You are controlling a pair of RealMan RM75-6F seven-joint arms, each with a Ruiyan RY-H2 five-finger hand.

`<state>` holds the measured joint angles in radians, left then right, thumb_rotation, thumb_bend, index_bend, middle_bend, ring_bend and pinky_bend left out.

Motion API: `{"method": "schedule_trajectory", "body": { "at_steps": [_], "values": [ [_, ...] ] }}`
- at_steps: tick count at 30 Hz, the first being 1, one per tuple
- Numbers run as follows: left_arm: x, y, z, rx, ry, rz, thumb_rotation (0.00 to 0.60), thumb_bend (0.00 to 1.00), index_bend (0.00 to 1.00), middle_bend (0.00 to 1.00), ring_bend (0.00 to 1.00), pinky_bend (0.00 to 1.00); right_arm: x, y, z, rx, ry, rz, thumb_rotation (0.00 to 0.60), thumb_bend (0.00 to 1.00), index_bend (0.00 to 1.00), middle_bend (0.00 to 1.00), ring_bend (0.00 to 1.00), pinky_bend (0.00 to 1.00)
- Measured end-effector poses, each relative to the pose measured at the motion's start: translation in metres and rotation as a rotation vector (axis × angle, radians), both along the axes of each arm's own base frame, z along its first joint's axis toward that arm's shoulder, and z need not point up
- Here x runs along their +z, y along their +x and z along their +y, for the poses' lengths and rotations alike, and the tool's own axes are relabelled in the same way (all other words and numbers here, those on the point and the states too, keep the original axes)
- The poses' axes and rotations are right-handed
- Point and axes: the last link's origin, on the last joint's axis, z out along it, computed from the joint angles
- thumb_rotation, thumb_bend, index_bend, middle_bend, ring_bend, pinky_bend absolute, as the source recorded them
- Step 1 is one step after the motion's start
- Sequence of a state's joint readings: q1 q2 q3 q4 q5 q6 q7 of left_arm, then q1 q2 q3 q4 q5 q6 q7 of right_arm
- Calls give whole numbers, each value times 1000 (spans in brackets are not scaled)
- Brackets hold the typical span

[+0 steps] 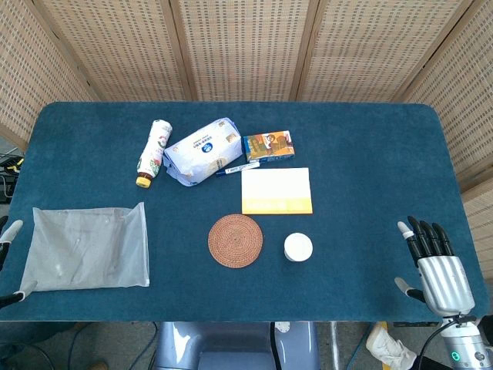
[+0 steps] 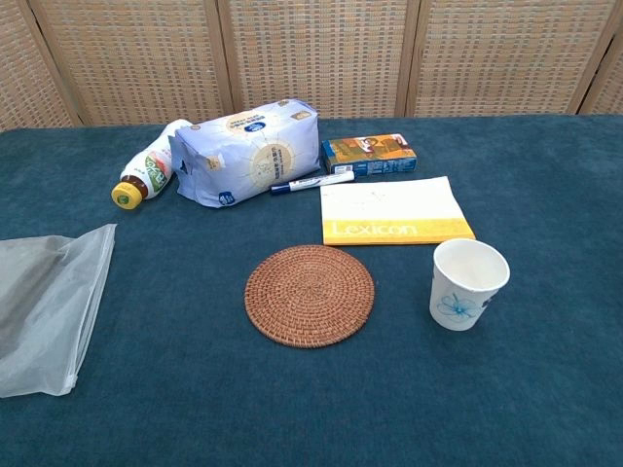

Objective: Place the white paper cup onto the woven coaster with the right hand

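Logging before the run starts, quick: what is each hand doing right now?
Left hand: only fingertips show at the frame edge; open, holding nothing.
Right hand: open, fingers apart, holding nothing, well clear of the white paper cup.

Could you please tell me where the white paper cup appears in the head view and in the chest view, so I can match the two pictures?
Head view: the white paper cup stands below centre, seen from above, just right of the woven coaster.
Chest view: the cup stands upright at right of centre, showing a blue flower print, again right of the coaster.
Shared landmark: the yellow and white Lexicon notepad lies just behind the cup.
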<state>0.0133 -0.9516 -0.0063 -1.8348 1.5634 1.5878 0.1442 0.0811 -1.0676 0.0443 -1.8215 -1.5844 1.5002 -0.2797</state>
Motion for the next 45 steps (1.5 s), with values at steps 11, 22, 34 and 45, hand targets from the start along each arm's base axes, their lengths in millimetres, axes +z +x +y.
{"method": "schedule_trajectory", "body": {
  "at_steps": [11, 22, 34, 45],
  "values": [
    [0, 1, 1, 4, 1, -2, 600, 58, 0, 0, 0, 0, -6, 0, -7, 22, 51, -39, 600, 0, 1, 17, 0, 0],
    [-4, -1, 11, 42, -3, 8, 600, 59, 0, 0, 0, 0, -51, 17, -47, 170, 324, -71, 600, 0, 25, 45, 0, 0],
    [-13, -2, 20, 65, -42, 33, 600, 59, 0, 0, 0, 0, -111, 54, -99, 270, 596, -30, 600, 0, 1, 39, 0, 32],
    [-17, -4, 25, 82, -57, 40, 600, 59, 0, 0, 0, 0, -145, 77, -127, 254, 637, 24, 600, 0, 118, 167, 160, 159]
  ]
}}
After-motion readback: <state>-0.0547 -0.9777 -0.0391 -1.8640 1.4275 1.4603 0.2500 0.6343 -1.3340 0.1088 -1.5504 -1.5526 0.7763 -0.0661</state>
